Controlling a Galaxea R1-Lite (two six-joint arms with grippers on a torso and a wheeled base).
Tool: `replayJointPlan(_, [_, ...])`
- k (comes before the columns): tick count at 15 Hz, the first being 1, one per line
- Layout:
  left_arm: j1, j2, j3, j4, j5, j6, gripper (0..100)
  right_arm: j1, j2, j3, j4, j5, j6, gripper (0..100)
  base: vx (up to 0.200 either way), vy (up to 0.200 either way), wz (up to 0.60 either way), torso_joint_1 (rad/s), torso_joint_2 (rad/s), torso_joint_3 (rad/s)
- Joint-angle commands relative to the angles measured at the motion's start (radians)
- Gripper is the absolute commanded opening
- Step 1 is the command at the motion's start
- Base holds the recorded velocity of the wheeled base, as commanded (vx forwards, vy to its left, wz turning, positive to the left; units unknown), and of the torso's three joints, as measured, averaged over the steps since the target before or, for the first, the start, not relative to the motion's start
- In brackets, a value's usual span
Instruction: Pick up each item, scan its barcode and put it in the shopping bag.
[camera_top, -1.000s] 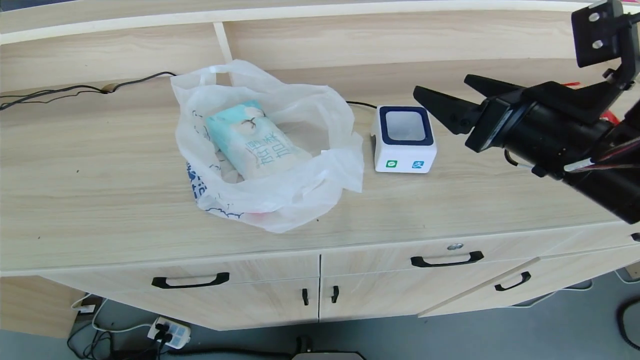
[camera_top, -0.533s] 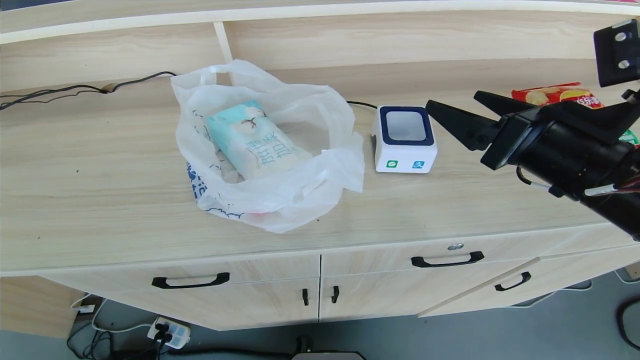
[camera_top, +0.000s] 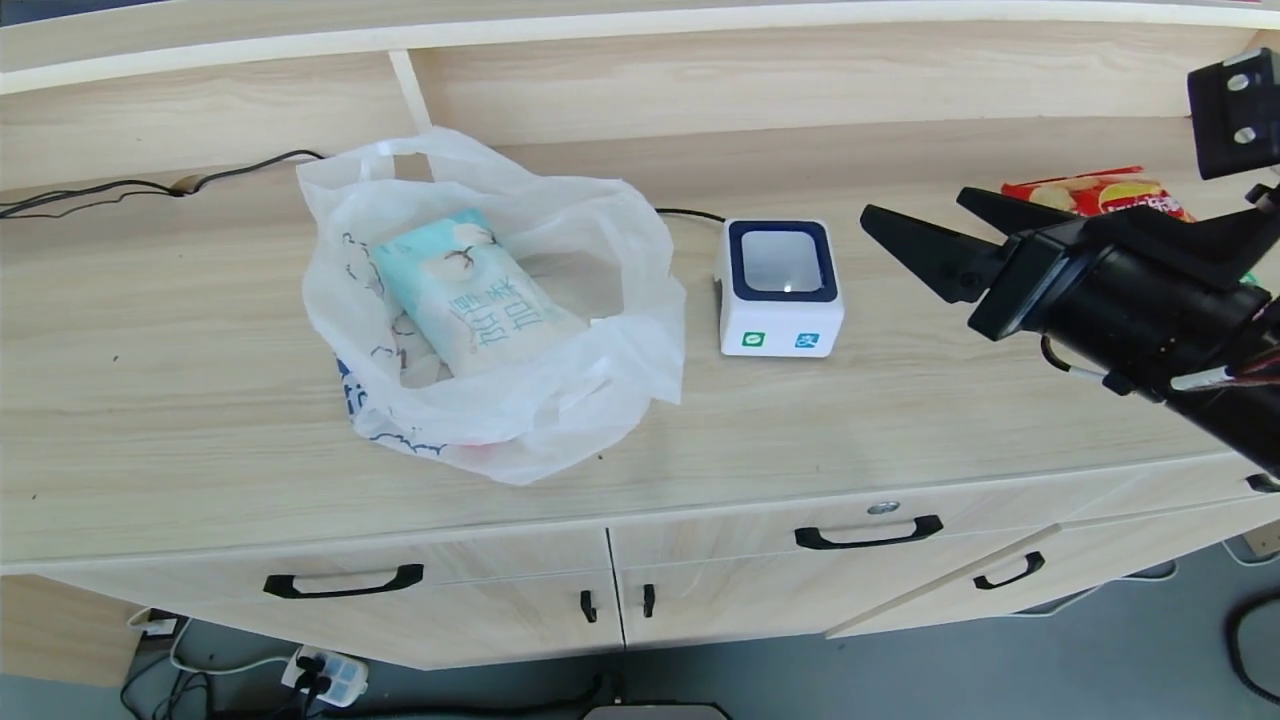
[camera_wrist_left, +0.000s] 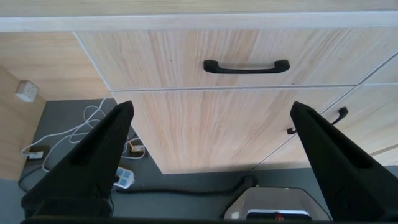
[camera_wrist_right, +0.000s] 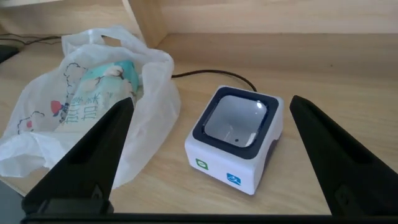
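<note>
- Right of the scanner (camera_top: 780, 288), past your right gripper (camera_top: 910, 200), a red chips bag (camera_top: 1100, 192) lies on the counter (camera_top: 200, 400); a black cable (camera_top: 690, 212) runs off behind the scanner.
- Just left of the scanner, the shopping bag (camera_top: 630, 340) sits open with a pale blue tissue pack (camera_top: 470, 300) inside.
- Your right gripper hovers with jaws spread wide, holding nothing; your left gripper (camera_wrist_left: 211, 106), likewise spread and empty, faces a drawer handle (camera_wrist_left: 246, 66).

Probably shop checkout: scanner (camera_top: 781, 288) on counter (camera_top: 900, 420)

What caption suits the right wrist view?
Open right gripper hovers before the white cube scanner with dark blue rim, beside the translucent plastic shopping bag.
</note>
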Motion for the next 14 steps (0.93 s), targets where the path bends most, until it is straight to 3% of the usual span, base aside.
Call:
replayJointPlan(1, [0.0,0.0,0.0,0.0,0.0,-0.001,100,0.008,0.015,-0.008,-0.002,0.003,0.0,100,0.0,-0.2,0.0,0.007,0.01,0.002])
replayJointPlan(12, [0.0,0.0,0.0,0.0,0.0,-0.001,100,0.001,0.018,0.019,-0.002,-0.004,-0.003,100,0.0,-0.2,0.0,0.003,0.0,0.002])
replayJointPlan(14, [0.0,0.0,0.0,-0.001,0.0,-0.001,100,-0.013,0.006,-0.009,0.095,0.024,0.009,100,0.0,-0.2,0.0,0.002,0.0,0.002])
